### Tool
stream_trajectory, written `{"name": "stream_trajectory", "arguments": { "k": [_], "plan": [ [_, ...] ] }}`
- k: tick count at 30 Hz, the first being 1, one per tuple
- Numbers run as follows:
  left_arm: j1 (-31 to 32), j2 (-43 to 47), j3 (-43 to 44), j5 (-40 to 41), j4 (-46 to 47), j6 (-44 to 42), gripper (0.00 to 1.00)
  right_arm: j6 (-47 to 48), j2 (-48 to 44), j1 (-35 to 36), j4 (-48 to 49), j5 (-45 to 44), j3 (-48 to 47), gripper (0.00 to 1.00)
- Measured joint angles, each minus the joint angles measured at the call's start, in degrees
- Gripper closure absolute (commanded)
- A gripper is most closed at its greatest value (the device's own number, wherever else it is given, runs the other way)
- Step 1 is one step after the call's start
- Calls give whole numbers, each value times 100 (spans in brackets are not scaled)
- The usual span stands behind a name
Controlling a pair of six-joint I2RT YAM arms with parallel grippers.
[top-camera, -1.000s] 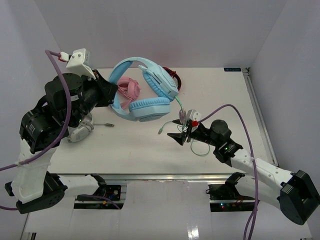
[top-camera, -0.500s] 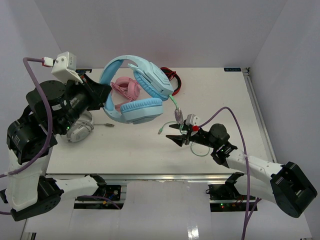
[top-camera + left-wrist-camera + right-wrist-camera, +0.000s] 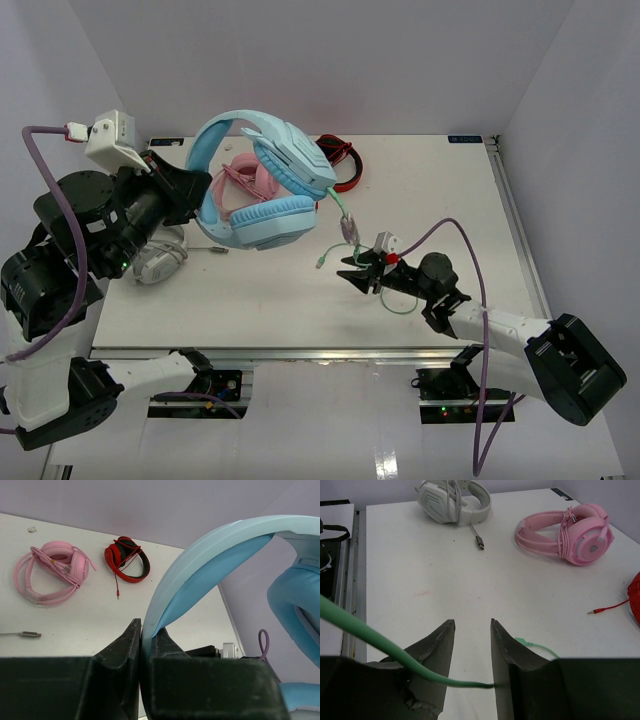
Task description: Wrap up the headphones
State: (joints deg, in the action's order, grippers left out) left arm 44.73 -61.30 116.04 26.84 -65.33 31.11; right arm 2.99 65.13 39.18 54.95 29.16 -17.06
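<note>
The light blue headphones (image 3: 265, 190) hang in the air above the table's back left. My left gripper (image 3: 190, 190) is shut on their wide headband (image 3: 210, 555), which is pinched between the jaws of that gripper (image 3: 142, 625). The thin pale green cable (image 3: 345, 215) drops from an ear cup to my right gripper (image 3: 350, 272), low over the middle of the table. In the right wrist view the cable (image 3: 370, 635) crosses the gap between the fingers of that gripper (image 3: 472, 622), which still stand apart. The cable's plug end (image 3: 522, 641) lies on the table.
A pink headset (image 3: 245, 175) lies under the lifted headphones, with a red one (image 3: 345, 165) to the right of it. A grey-white headset (image 3: 160, 262) sits at the left, its plug (image 3: 220, 251) on the table. Walls close off the back and both sides.
My left arm has lifted the headphones higher and carried them to the left. The right gripper's jaws have narrowed around the green cable.
</note>
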Motion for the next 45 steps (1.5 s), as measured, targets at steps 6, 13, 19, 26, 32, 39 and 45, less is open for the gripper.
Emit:
{"name": "stream_trajectory", "arguments": {
  "k": [6,13,19,26,32,39,45],
  "plan": [
    [0,55,-19,130,-16,0,100,-160,60,-53,363,92,193,89],
    [0,186,-299,146,72,2,100,-265,311,-59,673,240,195,92],
    [0,218,-465,69,133,-1,100,-391,571,-81,759,354,179,92],
    [-9,472,-1197,-1505,780,-212,100,-647,931,-306,906,498,-24,92],
    [-15,630,-2424,-3863,1385,-537,100,-826,1187,-343,828,986,-498,92],
    [-4,532,-3215,-4879,1762,-827,100,-1039,1299,-322,769,1489,-938,92],
    [-4,370,-3308,-5160,1721,-1209,100,-919,1339,-264,-54,1434,-1475,92]
  ]
}}
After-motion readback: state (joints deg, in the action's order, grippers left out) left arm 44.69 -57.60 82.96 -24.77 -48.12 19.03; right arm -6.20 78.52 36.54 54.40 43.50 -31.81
